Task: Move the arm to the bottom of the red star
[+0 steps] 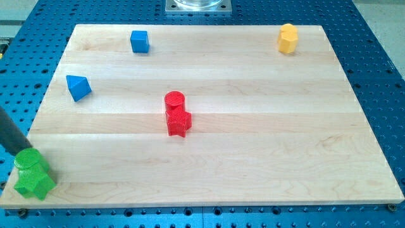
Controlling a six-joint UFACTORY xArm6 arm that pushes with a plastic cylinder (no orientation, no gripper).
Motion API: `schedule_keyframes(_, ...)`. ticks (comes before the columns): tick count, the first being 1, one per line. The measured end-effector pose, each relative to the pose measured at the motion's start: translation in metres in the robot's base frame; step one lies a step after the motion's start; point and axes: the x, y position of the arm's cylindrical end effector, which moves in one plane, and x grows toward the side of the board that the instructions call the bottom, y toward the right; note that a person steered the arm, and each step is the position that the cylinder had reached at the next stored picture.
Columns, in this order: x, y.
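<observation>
Fingerless, my tip (pixel 24 154) is a bare rod end with nothing to open or close, resting at the frame's lower left against the green cylinder (pixel 28 161) and green star (pixel 35 182), well apart from the red star (pixel 178 122) at centre, which touches the red cylinder (pixel 174 101) just above it.

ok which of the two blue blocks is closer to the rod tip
The blue triangular block near the view's left edge; the blue cube sits farther off at the top. My tip is by the green blocks.

Straight dark rod (pixel 11 134), plain matte surface, no markings; tip hidden.
</observation>
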Motion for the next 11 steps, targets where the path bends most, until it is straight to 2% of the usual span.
schedule_keyframes(1,-0.001,0.003)
schedule_keyframes(8,-0.009,0.190)
schedule_keyframes(11,-0.009,0.235)
